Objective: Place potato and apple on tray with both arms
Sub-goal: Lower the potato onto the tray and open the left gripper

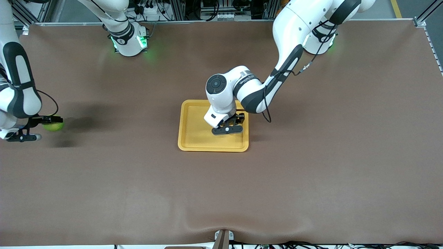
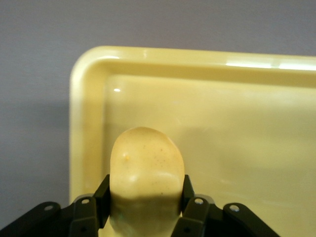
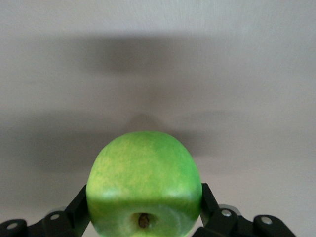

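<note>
The yellow-orange tray lay flat on the brown table near its middle, and no loose item rested on its floor in the front view. The left arm reached in from about one o'clock of the tray, and the left gripper hung over the tray's part toward the left arm's end. In the left wrist view its fingers were clamped on either side of the potato, a pale yellow oblong lump, with the tray's floor and a rounded corner of its rim directly beneath. Whether the potato touched the tray floor could not be told.

Well apart from the tray, out at about nine o'clock of it, toward the right arm's end of the table, the right gripper was closed on the apple. The right wrist view showed the round green fruit pinched between the black fingers, dark stem dimple facing the camera, over bare brown tabletop with its shadow beneath.
</note>
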Robot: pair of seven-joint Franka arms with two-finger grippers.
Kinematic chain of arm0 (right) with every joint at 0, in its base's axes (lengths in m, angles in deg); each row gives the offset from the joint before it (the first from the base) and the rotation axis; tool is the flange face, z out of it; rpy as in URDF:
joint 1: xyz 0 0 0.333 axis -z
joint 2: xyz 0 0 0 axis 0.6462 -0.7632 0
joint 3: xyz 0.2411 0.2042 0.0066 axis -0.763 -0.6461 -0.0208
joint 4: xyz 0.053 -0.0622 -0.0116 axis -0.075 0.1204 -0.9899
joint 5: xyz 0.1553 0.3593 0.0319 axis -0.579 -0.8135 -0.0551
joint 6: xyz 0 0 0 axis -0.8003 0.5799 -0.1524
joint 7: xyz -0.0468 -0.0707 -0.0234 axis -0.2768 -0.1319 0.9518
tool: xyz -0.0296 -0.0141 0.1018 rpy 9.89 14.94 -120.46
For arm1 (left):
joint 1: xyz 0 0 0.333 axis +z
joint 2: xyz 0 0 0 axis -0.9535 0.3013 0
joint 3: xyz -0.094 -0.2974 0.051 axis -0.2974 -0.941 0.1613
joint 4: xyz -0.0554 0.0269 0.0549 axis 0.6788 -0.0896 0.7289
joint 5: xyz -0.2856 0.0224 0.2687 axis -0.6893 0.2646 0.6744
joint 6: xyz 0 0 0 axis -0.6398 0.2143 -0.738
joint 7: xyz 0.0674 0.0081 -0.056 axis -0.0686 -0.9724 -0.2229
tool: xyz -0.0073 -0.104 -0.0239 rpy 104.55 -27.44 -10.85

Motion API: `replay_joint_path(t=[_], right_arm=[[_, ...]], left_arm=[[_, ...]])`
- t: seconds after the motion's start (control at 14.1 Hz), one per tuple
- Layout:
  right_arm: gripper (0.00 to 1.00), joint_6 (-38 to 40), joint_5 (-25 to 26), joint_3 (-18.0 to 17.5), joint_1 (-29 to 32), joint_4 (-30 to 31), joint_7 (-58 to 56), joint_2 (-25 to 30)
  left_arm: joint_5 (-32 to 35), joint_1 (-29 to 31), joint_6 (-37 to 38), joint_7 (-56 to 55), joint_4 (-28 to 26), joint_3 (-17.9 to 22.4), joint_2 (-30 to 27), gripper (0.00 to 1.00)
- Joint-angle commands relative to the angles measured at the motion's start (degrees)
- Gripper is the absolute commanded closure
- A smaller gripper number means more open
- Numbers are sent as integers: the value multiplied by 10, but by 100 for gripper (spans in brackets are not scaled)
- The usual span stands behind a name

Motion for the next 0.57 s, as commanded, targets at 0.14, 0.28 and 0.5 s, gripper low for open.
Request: replay_joint_path(t=[0.14, 0.28, 0.5], right_arm=[[100, 88, -39, 1, -36, -61, 12, 8], [100, 106, -41, 1, -55, -81, 26, 7], [100, 142, -42, 1, -84, -90, 74, 12]], left_arm=[[86, -18, -15, -59, 13, 13, 29, 100], [90, -17, -7, -46, 12, 13, 28, 100], [90, -17, 22, -15, 7, 13, 27, 100]])
